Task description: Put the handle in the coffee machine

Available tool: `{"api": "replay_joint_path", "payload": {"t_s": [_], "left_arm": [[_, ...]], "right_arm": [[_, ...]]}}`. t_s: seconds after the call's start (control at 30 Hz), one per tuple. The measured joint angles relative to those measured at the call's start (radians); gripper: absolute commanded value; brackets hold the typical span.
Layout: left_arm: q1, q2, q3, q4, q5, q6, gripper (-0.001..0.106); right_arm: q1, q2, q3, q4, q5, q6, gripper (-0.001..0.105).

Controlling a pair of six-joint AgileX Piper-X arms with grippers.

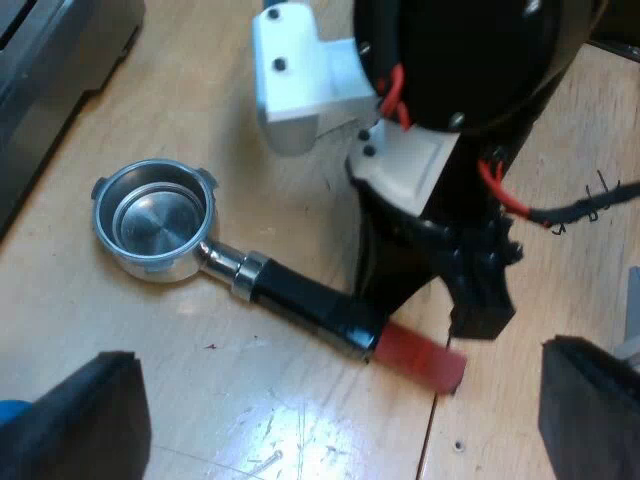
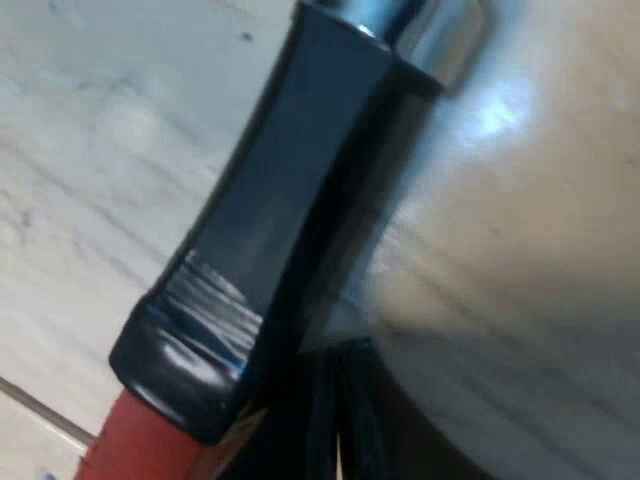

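Holder [image 1: 290, 295] lies flat, basket [image 1: 155, 220] to red end [image 1: 420, 358] — right gripper [image 1: 455, 300] is right at the red end, can't tell if it's clamped. Left gripper [image 1: 338, 385] is spread wide, empty, farther from the holder.

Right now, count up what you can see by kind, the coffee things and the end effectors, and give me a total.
Metal holder, lying on the table: 1
Espresso machine, edge only: 1
End effectors: 2, the left end effector and the right end effector at the holder's handle
Total: 4
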Motion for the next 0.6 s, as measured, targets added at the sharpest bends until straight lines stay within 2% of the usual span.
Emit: {"api": "replay_joint_path", "payload": {"t_s": [0.43, 0.6], "left_arm": [[0.0, 0.0, 0.0, 0.0, 0.0, 0.0, 0.08], [0.0, 0.0, 0.0, 0.004, 0.0, 0.0, 0.08]], "right_arm": [[0.0, 0.182, -0.147, -0.209, -0.008, 0.006, 0.0], [0.0, 0.243, -0.164, -0.35, 0.041, 0.046, 0.0]]}}
